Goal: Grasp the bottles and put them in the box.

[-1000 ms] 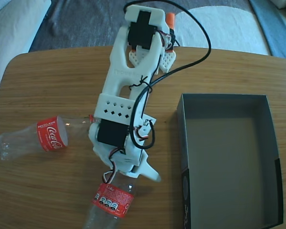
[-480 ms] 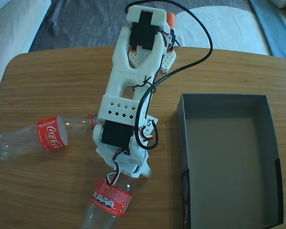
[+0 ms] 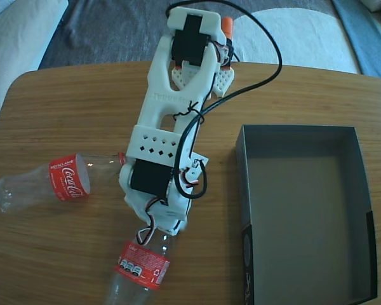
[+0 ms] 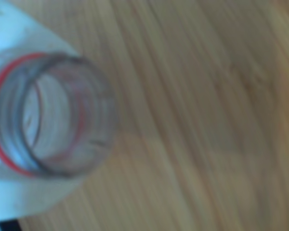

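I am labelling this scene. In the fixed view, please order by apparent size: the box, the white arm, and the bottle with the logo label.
1. The box covers the most area.
2. The white arm comes next, though it stands nearer the camera, so this is unsure.
3. The logo bottle looks smallest.

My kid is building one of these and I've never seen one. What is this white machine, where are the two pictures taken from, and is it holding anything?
The white machine is a small robot arm on a wooden table. The fixed view looks down from above; the blurred wrist view rides on the arm and looks into an open bottle mouth. Two clear cola bottles lie on the table, one at left, one with its neck under the arm's tip. An empty dark box sits at right. The gripper itself is hidden, so a grasp can't be confirmed.
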{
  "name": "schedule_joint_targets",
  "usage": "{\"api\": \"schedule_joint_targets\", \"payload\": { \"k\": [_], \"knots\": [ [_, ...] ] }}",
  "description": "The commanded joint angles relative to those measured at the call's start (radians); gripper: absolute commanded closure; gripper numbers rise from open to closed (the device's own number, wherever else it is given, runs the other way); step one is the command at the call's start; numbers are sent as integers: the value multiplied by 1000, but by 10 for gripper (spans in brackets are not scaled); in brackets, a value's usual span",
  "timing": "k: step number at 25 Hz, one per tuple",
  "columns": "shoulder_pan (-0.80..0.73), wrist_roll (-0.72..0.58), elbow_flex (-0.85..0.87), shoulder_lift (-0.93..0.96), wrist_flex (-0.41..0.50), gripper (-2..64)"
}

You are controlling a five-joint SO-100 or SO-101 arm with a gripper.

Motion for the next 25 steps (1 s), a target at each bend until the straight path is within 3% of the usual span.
{"api": "schedule_joint_targets", "payload": {
  "k": [1, 12, 25],
  "knots": [
    [-3, 8, -48, 34, -3, 470],
    [12, 8, -58, 43, 0, 555],
    [12, 9, -57, 242, 12, 555]
  ]
}}
